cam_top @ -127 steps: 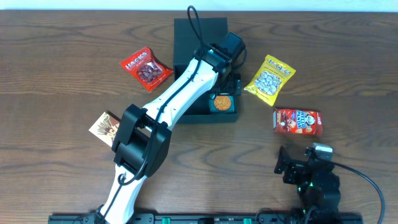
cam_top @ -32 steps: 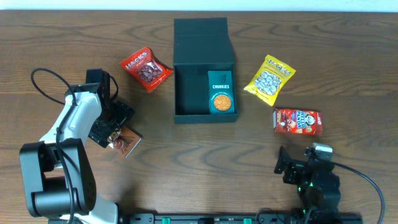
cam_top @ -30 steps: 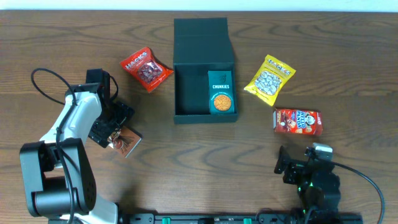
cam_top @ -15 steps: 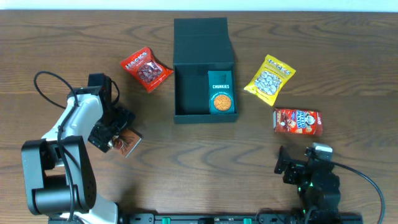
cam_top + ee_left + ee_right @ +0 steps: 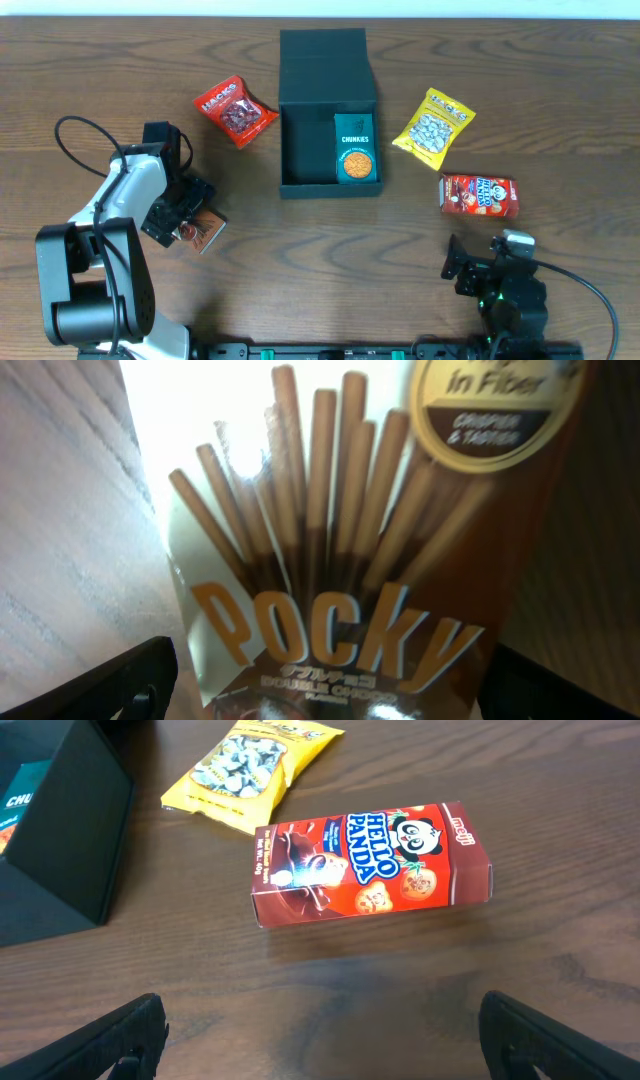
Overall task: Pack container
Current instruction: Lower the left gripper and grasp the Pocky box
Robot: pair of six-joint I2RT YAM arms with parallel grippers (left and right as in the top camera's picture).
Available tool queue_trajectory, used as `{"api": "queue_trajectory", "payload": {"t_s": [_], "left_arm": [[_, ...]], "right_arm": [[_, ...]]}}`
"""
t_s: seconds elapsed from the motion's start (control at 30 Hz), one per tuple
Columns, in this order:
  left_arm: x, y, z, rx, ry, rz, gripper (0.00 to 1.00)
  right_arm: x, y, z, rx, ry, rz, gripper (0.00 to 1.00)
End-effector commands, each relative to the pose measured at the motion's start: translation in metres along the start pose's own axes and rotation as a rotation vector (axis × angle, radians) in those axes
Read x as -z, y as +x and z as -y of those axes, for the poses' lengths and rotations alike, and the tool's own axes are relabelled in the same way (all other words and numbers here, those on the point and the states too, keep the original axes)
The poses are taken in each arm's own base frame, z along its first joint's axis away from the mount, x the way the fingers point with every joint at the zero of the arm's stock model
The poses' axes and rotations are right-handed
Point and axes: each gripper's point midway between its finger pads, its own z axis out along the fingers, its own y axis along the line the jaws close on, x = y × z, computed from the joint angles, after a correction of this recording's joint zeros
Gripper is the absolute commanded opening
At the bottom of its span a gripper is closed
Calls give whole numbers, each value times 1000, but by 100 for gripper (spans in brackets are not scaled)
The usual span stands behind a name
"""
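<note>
While straddling Pocky box (image 5: 350,610) lengthwise, jaws spread, nothing clamped: left gripper (image 5: 185,220). Well apart, farther out and rightward: container (image 5: 308,150). Also agape, idle, far off: right gripper (image 5: 460,268).

A dark brown, wood-grain bench (image 5: 100,60) fills the overhead view. A pale strip (image 5: 500,6) runs along its far edge. Soft light leaves a faint sheen on the wood.
</note>
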Motion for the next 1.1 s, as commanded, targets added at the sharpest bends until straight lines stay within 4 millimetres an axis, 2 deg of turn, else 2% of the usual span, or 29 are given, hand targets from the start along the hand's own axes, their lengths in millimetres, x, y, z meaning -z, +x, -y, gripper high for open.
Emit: {"api": "queue_trajectory", "payload": {"t_s": [0.0,0.83,1.03,1.07], "left_arm": [[-7,-2,-9,-21,-42,12,95],[-18,-1,-6,-20,-7,25,95],[-18,-2,-4,-20,1,25,100],[-18,-2,-4,-20,1,25,94]], "right_arm": [[-1,3,-1,-7,-5,-7,99],[-1,3,-1,-7,-5,-7,99],[-1,3,-1,-7,-4,-7,99],[-1,3,-1,-7,-5,-7,99]]}}
